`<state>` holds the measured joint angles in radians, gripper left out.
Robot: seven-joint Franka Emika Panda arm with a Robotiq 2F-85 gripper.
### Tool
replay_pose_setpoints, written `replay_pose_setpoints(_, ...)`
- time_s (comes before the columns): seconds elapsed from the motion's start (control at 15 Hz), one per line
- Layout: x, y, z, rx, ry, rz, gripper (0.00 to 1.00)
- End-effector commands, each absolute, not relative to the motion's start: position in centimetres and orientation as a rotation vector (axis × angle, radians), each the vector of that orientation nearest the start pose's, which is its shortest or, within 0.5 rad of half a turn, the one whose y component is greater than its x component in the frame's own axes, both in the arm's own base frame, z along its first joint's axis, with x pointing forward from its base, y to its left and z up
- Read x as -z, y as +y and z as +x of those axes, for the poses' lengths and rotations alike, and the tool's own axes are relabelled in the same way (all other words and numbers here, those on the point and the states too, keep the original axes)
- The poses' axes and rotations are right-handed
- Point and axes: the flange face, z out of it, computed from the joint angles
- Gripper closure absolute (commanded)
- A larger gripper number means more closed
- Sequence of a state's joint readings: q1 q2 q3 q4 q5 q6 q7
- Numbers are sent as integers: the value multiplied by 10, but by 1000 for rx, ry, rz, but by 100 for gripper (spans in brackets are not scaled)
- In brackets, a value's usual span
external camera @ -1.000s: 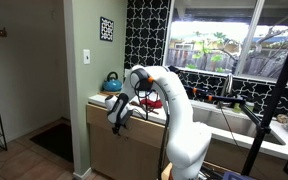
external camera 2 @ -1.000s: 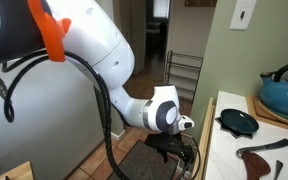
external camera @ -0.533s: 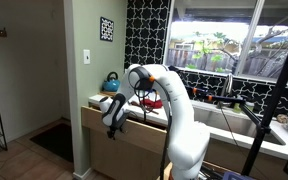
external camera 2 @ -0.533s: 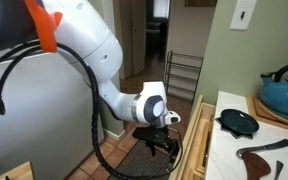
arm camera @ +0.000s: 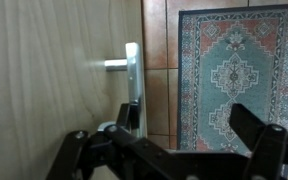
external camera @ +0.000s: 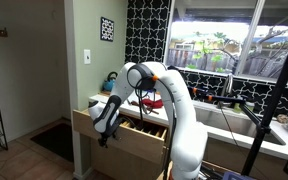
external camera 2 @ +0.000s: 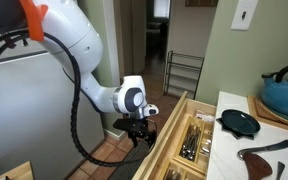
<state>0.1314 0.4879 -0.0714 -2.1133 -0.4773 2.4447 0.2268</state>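
In an exterior view, the wooden drawer [external camera: 124, 138] stood well out from the cabinet below the tabletop [external camera: 102, 99], its pale front panel fitted with a bar handle, with the gripper [external camera: 102, 128] at that panel; a teal kettle [external camera: 111, 80] sat on the tabletop behind. A second earlier the drawer had been shut, and half a second earlier only slightly out. In an exterior view from beside the cabinet, the drawer [external camera 2: 166, 140] showed cutlery [external camera 2: 196, 138] lying in its compartments, and the gripper [external camera 2: 139, 134] hung at its front end; a teal kettle [external camera 2: 284, 92], a dark pan [external camera 2: 238, 122] and a wooden spatula [external camera 2: 264, 150] lay on the tabletop [external camera 2: 224, 152]. The arm had swung farther from the cabinet. In the wrist view, the gripper [arm camera: 169, 148] stood wide, its fingers either side of the metal bar handle [arm camera: 132, 75] on the drawer front [arm camera: 44, 70], above a patterned rug [arm camera: 234, 70].
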Motion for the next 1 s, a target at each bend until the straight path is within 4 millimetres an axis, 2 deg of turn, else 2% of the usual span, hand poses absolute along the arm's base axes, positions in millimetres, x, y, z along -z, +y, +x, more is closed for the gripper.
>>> replay_pose_setpoints(0.0, -142, 43, 555, -173, -330, -3389, 0)
replay_pose_setpoints(0.33, -145, 44, 555, -163, -323, -3384, 0)
replay_pose_setpoints(0.47, -151, 48, 553, -210, -329, -3368, 0)
replay_pose_setpoints(0.93, -170, 52, 552, -200, -335, -3356, 0)
